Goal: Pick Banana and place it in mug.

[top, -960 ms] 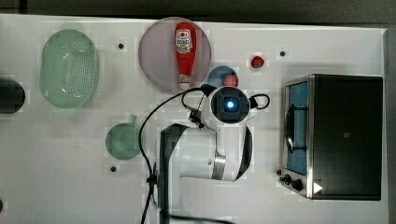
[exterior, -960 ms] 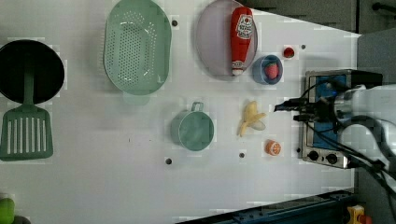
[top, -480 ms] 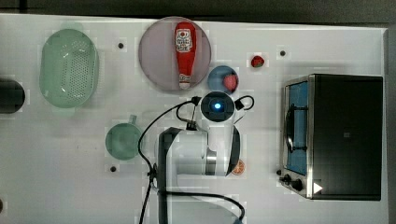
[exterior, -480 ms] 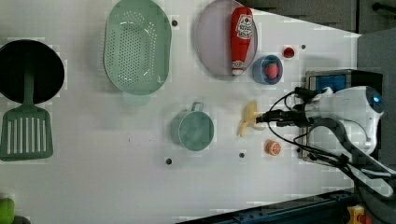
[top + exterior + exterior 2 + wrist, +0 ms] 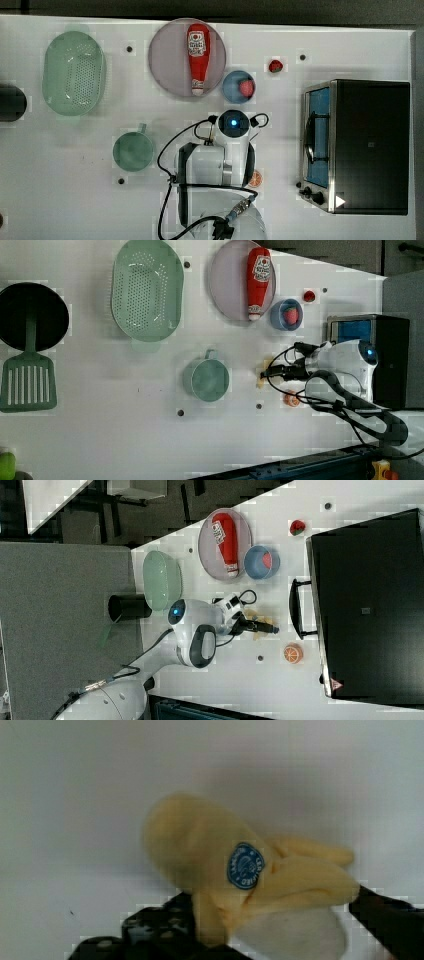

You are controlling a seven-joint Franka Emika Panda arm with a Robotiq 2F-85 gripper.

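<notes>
Hanging low over the white table [image 5: 60, 175], the arm blocks the banana from the top view, where its wrist sits at about 3 o'clock from the mug [image 5: 133, 150]. The left view catches a sliver of the banana [image 5: 262, 375] at the gripper [image 5: 266, 373], well to the mug's 3 o'clock and apart from it. Up close in the wrist view, the banana [image 5: 240, 870] with its blue sticker lies on the table between the fingers [image 5: 150, 930], which stand apart on either side, not clamped. An orange slice [image 5: 291, 399] lies near, at 5 o'clock from the banana.
</notes>
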